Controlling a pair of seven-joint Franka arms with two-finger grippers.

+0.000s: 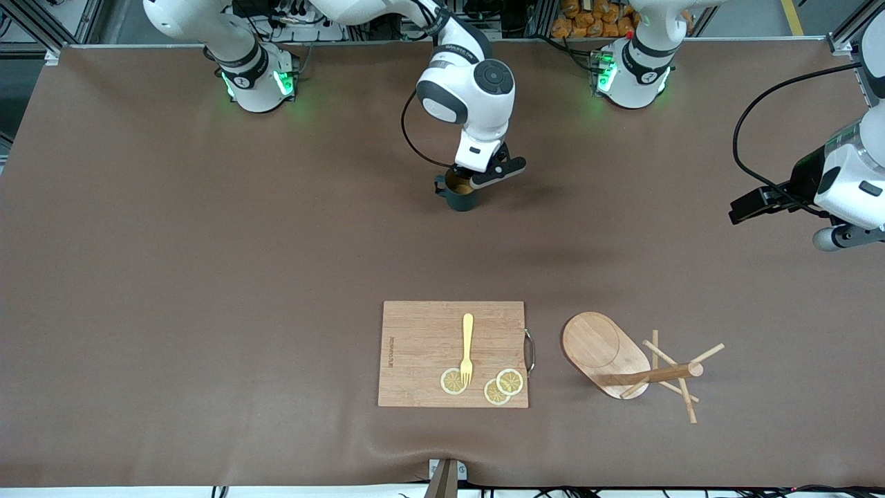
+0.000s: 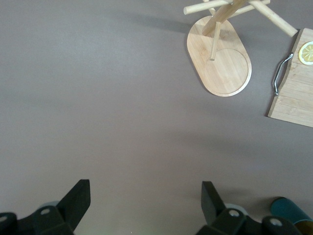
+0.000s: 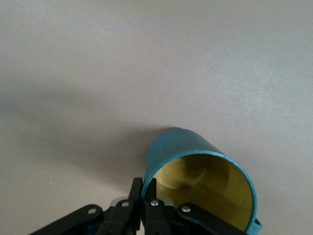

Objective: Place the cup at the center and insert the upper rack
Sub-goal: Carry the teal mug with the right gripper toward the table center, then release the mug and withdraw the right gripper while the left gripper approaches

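We see the desk (image 1: 207, 277), then the cutting board (image 1: 422, 346) with a fork (image 1: 467, 346) on it. The rack (image 1: 608, 356) stands upright beside it. Right pincer (image 3: 143, 193) clenched on the cup (image 1: 460, 194) rim, mid-desk near the bases. Left pincer (image 2: 145, 200) released, waiting over bare desk.

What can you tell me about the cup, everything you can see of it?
The cup is a small dark teal mug with a glossy ochre-yellow inside and a loop handle, empty as far as it shows. It looks upright, about mid-table, farther from the front camera than the cutting board. The right gripper is shut on its rim, one finger inside the wall and one outside.
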